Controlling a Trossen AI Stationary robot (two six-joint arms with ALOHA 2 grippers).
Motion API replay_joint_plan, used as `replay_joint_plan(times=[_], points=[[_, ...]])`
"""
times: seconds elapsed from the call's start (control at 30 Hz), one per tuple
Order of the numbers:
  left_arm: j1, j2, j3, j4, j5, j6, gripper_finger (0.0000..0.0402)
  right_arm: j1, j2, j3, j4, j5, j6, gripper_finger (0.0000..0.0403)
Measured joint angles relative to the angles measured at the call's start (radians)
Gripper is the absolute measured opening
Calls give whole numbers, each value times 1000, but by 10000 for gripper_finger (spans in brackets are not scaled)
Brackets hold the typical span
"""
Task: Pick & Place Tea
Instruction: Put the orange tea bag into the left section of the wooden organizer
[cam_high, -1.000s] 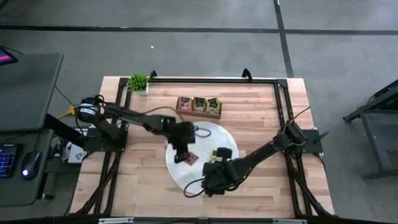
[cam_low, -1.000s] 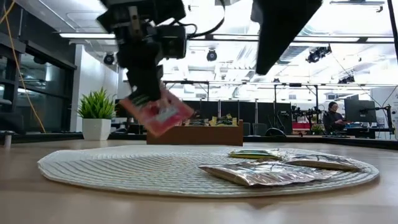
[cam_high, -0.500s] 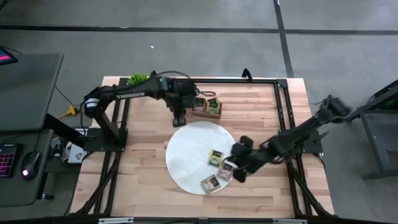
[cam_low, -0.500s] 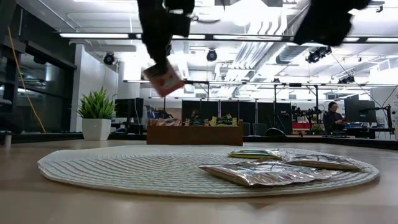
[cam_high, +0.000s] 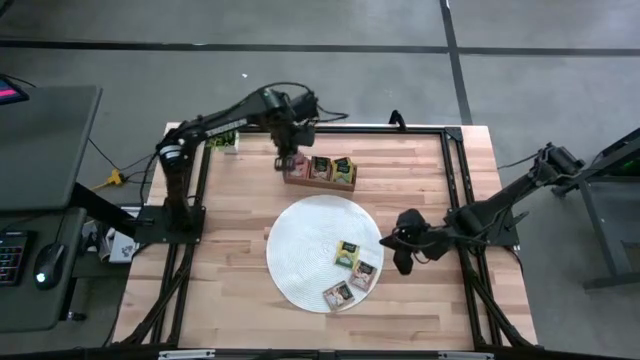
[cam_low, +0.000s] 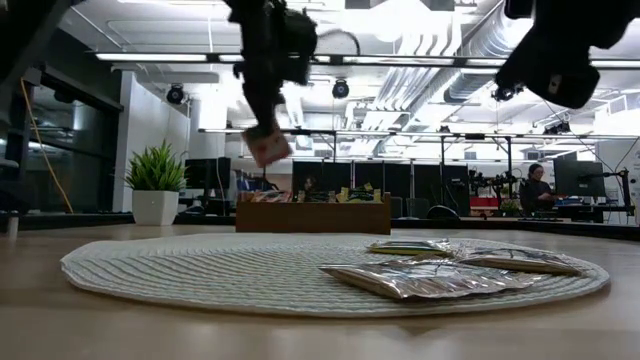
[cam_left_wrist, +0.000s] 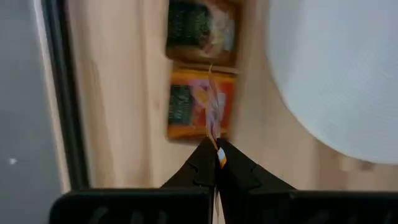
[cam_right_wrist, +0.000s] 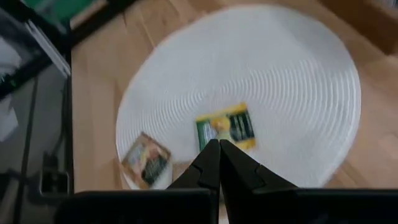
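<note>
Left claw (cam_low: 262, 135) pinching a pink tea packet (cam_low: 267, 146), upper centre of the overhead frame.
Hangs above the wooden tray (cam_high: 320, 171); right claw (cam_high: 400, 242) closed, empty, beside the white mat (cam_high: 310, 225).

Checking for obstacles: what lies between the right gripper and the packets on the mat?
In the high view, only bare mat edge and wood separate the right gripper from the nearest packets.

Count, high view. Tea packets loose on the white mat (cam_high: 300, 235): 3, grouped toward its right-front edge; one green-yellow (cam_high: 348, 252), two brownish (cam_high: 364, 271) (cam_high: 339, 293). One pink packet (cam_low: 266, 146) held in the air by the left gripper (cam_low: 262, 128). Wooden tray (cam_high: 298, 180): 1, near the table's (cam_high: 420, 170) back edge, 3 compartments, packets inside; number per compartment not countable. Potted plant (cam_low: 155, 183): 1. Arms: 2.
</note>
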Motion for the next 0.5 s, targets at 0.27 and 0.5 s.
replay_joint_plan(times=[0.27, 0.5], points=[[12, 106, 34, -41, -105, 146, 0, 0, 11, 1, 89, 116, 10, 0], [-15, 157, 35, -18, -133, 233, 0, -11, 12, 1, 88, 173, 51, 0]])
